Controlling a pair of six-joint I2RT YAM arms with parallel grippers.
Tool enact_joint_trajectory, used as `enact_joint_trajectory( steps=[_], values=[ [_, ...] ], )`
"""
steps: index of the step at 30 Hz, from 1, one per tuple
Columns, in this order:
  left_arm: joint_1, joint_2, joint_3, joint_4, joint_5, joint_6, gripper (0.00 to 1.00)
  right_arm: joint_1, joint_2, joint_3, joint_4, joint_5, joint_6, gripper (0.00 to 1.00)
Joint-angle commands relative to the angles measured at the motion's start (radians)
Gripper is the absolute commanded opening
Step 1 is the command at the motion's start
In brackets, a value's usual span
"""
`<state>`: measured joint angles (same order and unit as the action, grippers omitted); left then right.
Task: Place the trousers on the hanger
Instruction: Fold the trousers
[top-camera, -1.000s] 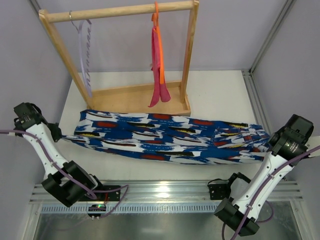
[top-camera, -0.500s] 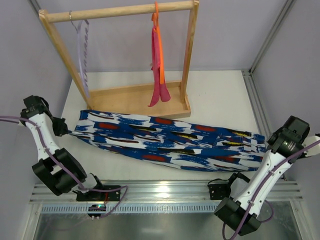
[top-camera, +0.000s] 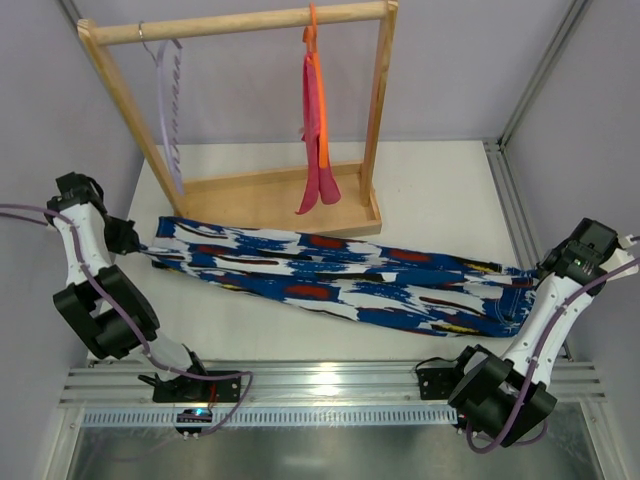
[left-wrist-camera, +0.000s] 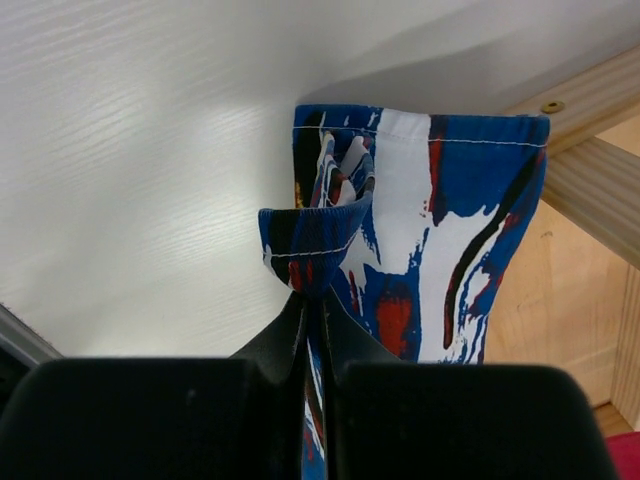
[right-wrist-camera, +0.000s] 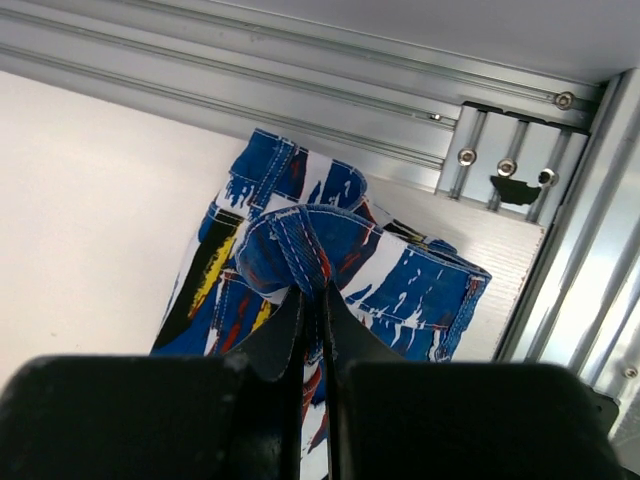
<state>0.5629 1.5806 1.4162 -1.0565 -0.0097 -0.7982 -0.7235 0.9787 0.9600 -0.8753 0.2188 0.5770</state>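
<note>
The trousers (top-camera: 340, 280), in a blue, white, red and black print, are stretched in a long folded band across the table between my two grippers. My left gripper (top-camera: 135, 246) is shut on the hem end (left-wrist-camera: 330, 240) at the left. My right gripper (top-camera: 540, 282) is shut on the waistband end (right-wrist-camera: 300, 250) at the right. The pale lilac hanger (top-camera: 168, 110) hangs by its hook from the left part of the wooden rail, behind the trousers and apart from them.
A wooden rack (top-camera: 270, 195) with a tray base stands at the back. An orange hanger with a pink cloth (top-camera: 318, 130) hangs from its rail. A metal rail (top-camera: 330, 385) runs along the near edge. A frame post (right-wrist-camera: 580, 240) stands close to my right gripper.
Both grippers moved with the trousers: both ends went farther back and slightly inward. The cloth folded from a broad spread into a narrower, tauter band.
</note>
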Motion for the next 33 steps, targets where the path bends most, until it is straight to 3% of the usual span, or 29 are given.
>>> enact_joint_trajectory(
  steps=[1,13,19,25,33],
  values=[
    [0.015,-0.022,0.046,0.081,-0.156,0.028,0.00,-0.007,0.015,0.022,0.176,0.039,-0.026,0.04],
    [-0.014,-0.068,0.038,0.017,-0.242,-0.012,0.00,-0.007,0.034,0.055,0.154,0.068,-0.031,0.04],
    [-0.026,-0.109,0.033,-0.056,-0.351,-0.029,0.00,-0.007,0.023,0.049,0.147,0.067,-0.031,0.04],
    [-0.026,-0.131,-0.049,0.087,-0.244,-0.041,0.00,-0.004,-0.005,0.000,0.196,0.034,-0.023,0.04],
    [-0.029,-0.018,0.025,0.127,-0.171,-0.048,0.00,-0.002,0.052,0.026,0.200,0.048,-0.006,0.04]
  ],
)
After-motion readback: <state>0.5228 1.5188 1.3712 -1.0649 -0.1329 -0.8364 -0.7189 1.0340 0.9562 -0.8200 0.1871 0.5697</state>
